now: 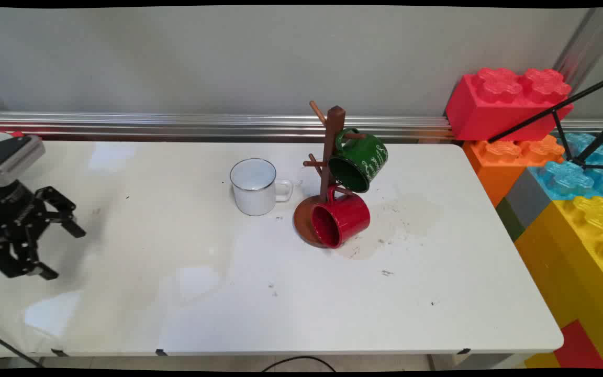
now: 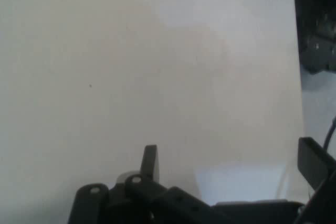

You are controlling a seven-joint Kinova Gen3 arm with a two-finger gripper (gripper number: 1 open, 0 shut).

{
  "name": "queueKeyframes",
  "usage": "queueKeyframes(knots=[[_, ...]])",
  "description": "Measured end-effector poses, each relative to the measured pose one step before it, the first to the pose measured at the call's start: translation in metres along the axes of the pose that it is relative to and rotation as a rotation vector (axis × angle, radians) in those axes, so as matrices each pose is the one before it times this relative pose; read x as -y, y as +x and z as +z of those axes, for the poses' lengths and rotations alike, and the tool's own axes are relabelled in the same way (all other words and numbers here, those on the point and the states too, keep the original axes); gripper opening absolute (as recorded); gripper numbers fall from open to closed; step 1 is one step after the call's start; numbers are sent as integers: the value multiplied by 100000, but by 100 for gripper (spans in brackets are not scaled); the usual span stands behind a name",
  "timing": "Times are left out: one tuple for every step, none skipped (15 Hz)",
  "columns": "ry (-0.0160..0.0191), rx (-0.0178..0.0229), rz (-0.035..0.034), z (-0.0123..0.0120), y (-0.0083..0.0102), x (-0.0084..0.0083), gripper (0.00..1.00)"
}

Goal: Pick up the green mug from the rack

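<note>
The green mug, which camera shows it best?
The main view: the green mug hangs on the wooden mug tree, above the red mug. The hand view shows none of it, only bare table beyond the open gripper.

Red mug's [image 1: 341, 220] handle in sight beside the rack's post [image 1: 331, 152].

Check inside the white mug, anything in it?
The white mug stands upright left of the mug tree; the visible inner wall and part of the bottom look bare. The near rim hides the rest of the bottom.
</note>
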Motion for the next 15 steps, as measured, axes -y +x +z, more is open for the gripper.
queueKeyframes(knots=[[313,-2647,-1806,170,500,237,100],[442,-3937,-2378,191,781,287,100],[171,-4279,-2794,195,785,266,100],[-222,-3936,-2682,258,697,310,100],[-270,-2730,-2073,169,390,186,100],[-338,-4183,-3046,270,597,276,100],[-708,-4677,-3598,385,732,301,100],[-960,-4567,-3453,435,704,222,100],[-875,-3681,-2604,469,702,210,100],[-807,-4096,-2343,554,825,112,100],[-577,-3914,-1065,456,864,-45,100],[-459,-2938,-636,393,636,-7,100],[-463,-2863,-595,461,585,-16,100],[-326,-2519,-509,428,485,3,100],[-208,-1959,-315,340,376,4,100]])
